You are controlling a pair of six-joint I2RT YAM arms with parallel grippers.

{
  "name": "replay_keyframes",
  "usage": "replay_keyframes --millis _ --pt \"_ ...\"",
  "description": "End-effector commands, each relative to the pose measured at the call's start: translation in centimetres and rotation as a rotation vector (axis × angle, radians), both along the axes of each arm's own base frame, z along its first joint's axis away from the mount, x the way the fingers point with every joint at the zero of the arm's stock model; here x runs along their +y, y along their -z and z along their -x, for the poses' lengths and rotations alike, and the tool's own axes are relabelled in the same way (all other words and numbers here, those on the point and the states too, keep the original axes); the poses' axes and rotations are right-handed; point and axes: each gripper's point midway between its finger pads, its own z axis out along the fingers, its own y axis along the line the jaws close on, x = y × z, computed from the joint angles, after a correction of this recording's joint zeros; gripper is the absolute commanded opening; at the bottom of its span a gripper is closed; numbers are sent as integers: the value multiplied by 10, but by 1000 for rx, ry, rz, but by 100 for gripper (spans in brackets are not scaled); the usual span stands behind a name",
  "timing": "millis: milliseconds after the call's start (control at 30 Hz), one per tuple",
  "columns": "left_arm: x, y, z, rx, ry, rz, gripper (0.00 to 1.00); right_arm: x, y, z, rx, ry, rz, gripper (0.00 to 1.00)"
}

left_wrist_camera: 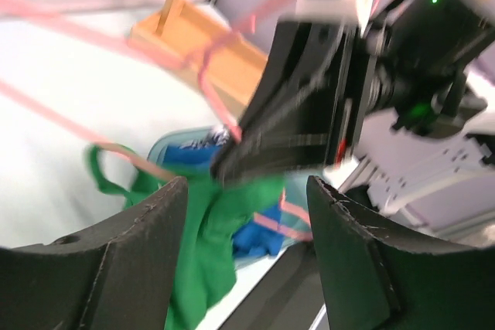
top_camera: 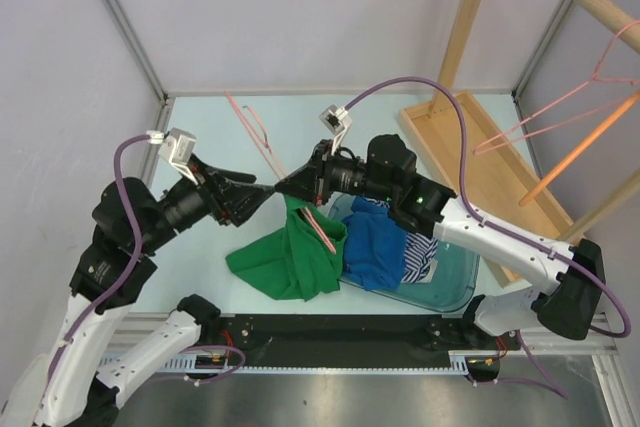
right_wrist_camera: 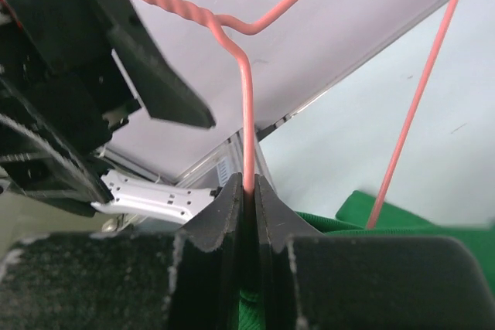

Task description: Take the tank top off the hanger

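Right gripper (right_wrist_camera: pixel 249 191): fingers pinched together on the pink wire hanger (right_wrist_camera: pixel 249 113), on the straight stem just below the twisted neck. Firm clamp, wire dead centre between the pads.

Left gripper (left_wrist_camera: pixel 246 199): fingers apart, nothing between them. It points right, straight at the right gripper, tips just beside it over mid-table (top_camera: pixel 200 137). Can't tell if they touch.

Green tank top (top_camera: pixel 295 257): hangs from the hanger below the two grippers. Its lower part is bunched on the table near the front edge, against the left side of the teal bin (top_camera: pixel 455 282). In the left wrist view one strap loops free to the left. One hanger arm runs down through the fabric on the bin side, so it's not off the hanger yet. The hanger's other end sticks out toward the back wall, above the table.

Bin holds blue clothes (top_camera: pixel 375 247). Wooden rack (top_camera: pixel 480 167) stands far right, with a second pink hanger (top_camera: pixel 545 112) on its rail.
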Motion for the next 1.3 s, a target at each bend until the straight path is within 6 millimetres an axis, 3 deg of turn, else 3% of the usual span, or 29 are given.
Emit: replay_keyframes --millis 0,233,333,600,667,767,800,867,967,1100,1267 --pt "-14 -29 -20 -39 -2 121 67 -2 -28 23 -60 -37 -67 0" --pt "-20 -35 -36 -43 -29 172 63 1 -28 51 -58 -78 -68 0" --pt "-21 -32 -40 -46 -34 166 48 1 -27 56 -62 -90 -72 0" --pt "-11 -42 -61 -181 -117 78 3 16 -16 38 -106 -93 -34 0" --pt "-5 -48 -67 -256 -150 36 0 16 -11 27 -97 -65 -11 9" --pt "5 -58 -71 -388 -187 -39 0 8 3 -1 -35 27 59 40" --pt "6 -62 -69 -434 -184 -60 0 1 1 -8 -28 56 65 55" --pt "13 -72 -63 -548 -194 -101 0 -7 10 -11 -5 71 103 66" --pt "18 -81 -53 -646 -195 -124 0 -20 2 -8 -21 76 103 82" --pt "21 -87 -49 -596 -194 -105 0 -25 -9 10 -62 4 94 83" --pt "13 -74 -35 -387 -140 12 0 -21 -7 48 -79 -150 96 72"
